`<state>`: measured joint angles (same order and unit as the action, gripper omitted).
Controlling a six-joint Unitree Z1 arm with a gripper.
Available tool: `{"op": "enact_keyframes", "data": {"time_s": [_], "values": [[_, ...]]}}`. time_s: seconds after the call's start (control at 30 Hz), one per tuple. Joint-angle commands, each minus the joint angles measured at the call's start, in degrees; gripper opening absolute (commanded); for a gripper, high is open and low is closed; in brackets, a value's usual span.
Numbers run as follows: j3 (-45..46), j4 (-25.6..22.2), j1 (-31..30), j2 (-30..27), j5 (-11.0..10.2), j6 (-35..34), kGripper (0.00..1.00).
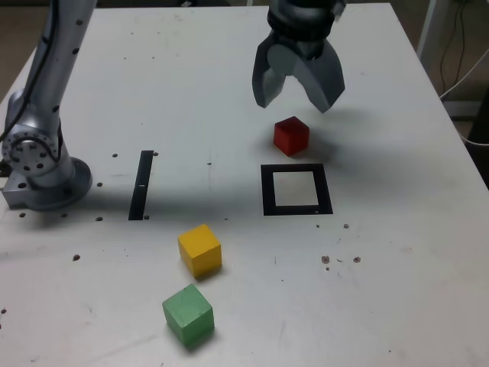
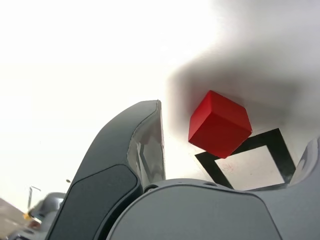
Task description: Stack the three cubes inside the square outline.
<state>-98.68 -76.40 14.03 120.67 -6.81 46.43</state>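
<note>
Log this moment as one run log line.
open grey pincer above red matte cube | cube beside black square outline | outline unfilled | nothing stacked
</note>
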Motion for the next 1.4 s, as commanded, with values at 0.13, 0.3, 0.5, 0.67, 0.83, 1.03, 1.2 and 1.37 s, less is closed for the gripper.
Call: {"op": "enact_keyframes", "data": {"time_s": [0.13,0.3,0.5,0.67,0.83,1.03,1.2,1.37], "values": [[3.16,3.04,-0.56,-1.28,-0.75,4.58,0.99],[4.69,5.25,-0.93,-2.24,-1.60,6.69,0.99],[5.66,6.49,-1.32,-2.63,-2.22,7.43,0.99],[6.54,7.44,-2.04,-2.54,-2.51,7.22,0.99],[8.19,9.05,-2.75,-2.27,-2.85,6.42,0.99],[10.45,10.97,-3.29,-2.11,-3.63,5.34,0.98],[12.16,12.43,-3.90,-2.02,-4.03,4.67,0.97],[14.03,14.51,-5.09,-2.02,-4.39,3.55,0.94]]}}
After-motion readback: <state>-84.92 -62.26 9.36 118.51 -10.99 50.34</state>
